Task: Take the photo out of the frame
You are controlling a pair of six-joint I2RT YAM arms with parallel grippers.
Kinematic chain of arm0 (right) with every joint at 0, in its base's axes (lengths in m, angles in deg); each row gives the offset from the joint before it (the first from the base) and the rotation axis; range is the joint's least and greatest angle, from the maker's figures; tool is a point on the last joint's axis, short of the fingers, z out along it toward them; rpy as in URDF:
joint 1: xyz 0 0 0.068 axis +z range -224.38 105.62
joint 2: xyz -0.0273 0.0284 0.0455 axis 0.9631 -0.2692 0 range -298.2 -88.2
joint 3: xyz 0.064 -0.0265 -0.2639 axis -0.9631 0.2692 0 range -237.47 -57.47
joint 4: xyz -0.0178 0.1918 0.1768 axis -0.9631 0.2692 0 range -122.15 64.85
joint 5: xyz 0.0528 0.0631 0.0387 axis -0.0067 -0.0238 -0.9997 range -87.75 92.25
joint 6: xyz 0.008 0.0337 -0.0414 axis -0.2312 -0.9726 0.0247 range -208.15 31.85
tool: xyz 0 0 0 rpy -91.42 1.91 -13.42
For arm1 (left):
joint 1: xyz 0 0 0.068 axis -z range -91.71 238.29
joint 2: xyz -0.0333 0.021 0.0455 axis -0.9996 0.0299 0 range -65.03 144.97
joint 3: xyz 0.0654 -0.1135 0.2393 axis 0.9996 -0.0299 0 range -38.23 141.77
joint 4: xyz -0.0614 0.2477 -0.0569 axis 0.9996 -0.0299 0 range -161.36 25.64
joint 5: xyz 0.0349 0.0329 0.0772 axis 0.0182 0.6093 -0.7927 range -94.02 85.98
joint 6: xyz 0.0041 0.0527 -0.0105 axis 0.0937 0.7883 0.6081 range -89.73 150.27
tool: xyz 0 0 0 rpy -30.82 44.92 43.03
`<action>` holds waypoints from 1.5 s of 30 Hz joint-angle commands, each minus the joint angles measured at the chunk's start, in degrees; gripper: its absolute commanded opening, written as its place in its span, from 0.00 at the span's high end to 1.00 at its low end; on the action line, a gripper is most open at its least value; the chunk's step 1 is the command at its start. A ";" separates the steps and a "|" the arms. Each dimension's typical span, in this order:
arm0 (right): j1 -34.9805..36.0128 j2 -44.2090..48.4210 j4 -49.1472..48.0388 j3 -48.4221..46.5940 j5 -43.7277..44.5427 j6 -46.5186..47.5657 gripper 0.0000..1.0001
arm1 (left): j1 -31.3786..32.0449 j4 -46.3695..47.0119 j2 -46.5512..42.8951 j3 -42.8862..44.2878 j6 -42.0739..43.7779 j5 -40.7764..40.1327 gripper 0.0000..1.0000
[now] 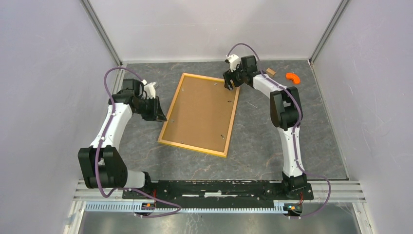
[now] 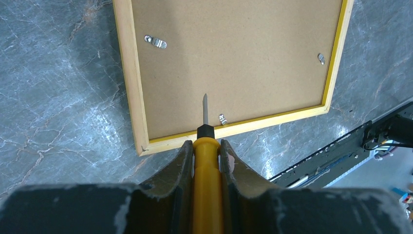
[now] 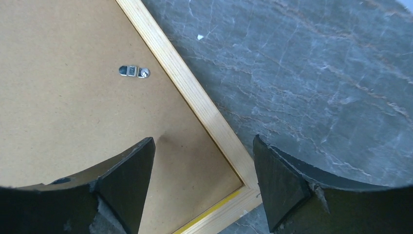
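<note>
The frame (image 1: 168, 126) lies face down on the table, its brown board back (image 1: 202, 114) up, with light wood edges and small metal clips (image 2: 155, 41). The photo is hidden under the board. My left gripper (image 1: 159, 113) is shut on a yellow-handled screwdriver (image 2: 207, 161); it hovers just off the frame's left edge, the blade tip over the board near a clip (image 2: 222, 118). My right gripper (image 1: 230, 84) is open, its fingers (image 3: 129, 170) straddling the frame's far right corner (image 3: 243, 187). A clip (image 3: 134, 71) sits nearby.
A small wooden block (image 1: 271, 72) and an orange curved piece (image 1: 292, 77) lie at the back right of the table. Grey walls enclose the table on three sides. A black rail (image 1: 219, 187) runs along the near edge.
</note>
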 commanded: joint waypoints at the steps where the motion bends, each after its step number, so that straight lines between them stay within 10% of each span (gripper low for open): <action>1: -0.86 -1.76 -1.61 -2.12 0.12 0.94 0.21 | -0.47 -0.57 -1.64 1.20 -1.01 0.44 0.98; 12: -6.37 3.83 9.23 8.19 -5.92 2.91 0.68 | -0.44 -0.59 1.60 3.66 -0.34 2.01 0.98; 19: -9.03 19.54 8.08 32.99 -3.28 3.75 0.96 | -0.46 -0.15 3.26 4.55 0.50 2.74 0.98; 26: -8.25 31.30 9.82 47.24 -1.93 5.55 0.38 | -0.39 -0.04 3.94 4.46 1.65 3.20 0.98; 45: -0.88 14.55 18.64 19.13 3.45 7.62 0.35 | -0.38 -0.54 1.74 3.58 3.06 1.64 0.98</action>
